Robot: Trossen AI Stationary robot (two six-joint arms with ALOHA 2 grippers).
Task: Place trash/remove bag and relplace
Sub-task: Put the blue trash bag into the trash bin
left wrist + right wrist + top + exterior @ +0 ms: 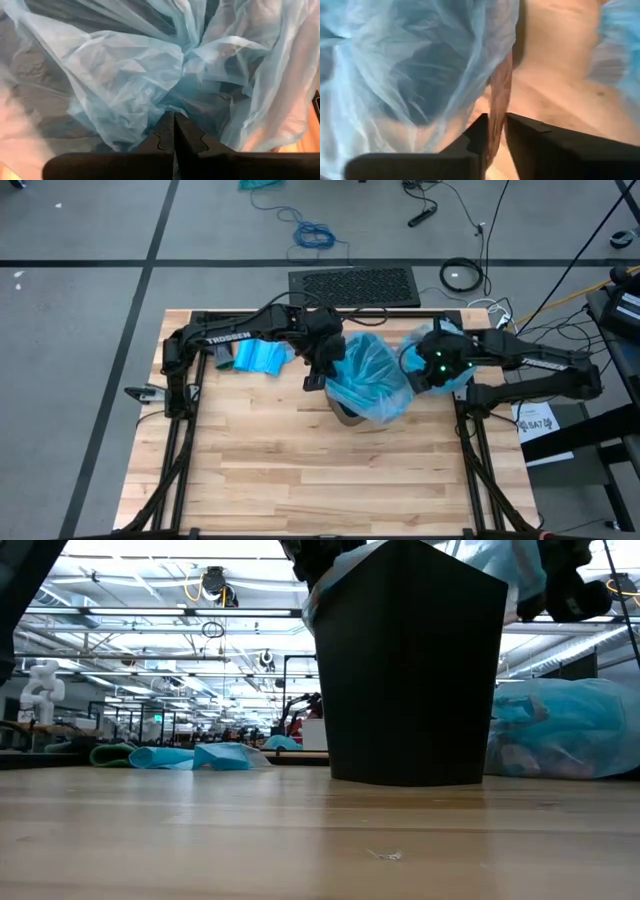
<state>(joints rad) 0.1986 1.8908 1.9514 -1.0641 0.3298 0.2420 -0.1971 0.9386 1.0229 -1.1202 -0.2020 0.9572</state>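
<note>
A black trash bin [415, 670] stands near the middle of the wooden table [300, 480], with a pale blue plastic bag [368, 375] draped over its mouth. The left gripper [322, 362] is at the bin's left rim; its fingers [165, 137] are pressed together, apparently pinching a fold of the bag film right at their tips. The right gripper [437, 365] hovers just right of the bin, its fingers [522, 132] slightly parted with a narrow gap and a strip of the bag film between them. A second, filled blue bag [565, 730] lies on the table beside the bin, under that arm. A folded stack of spare blue bags [258, 357] rests beneath the left arm.
</note>
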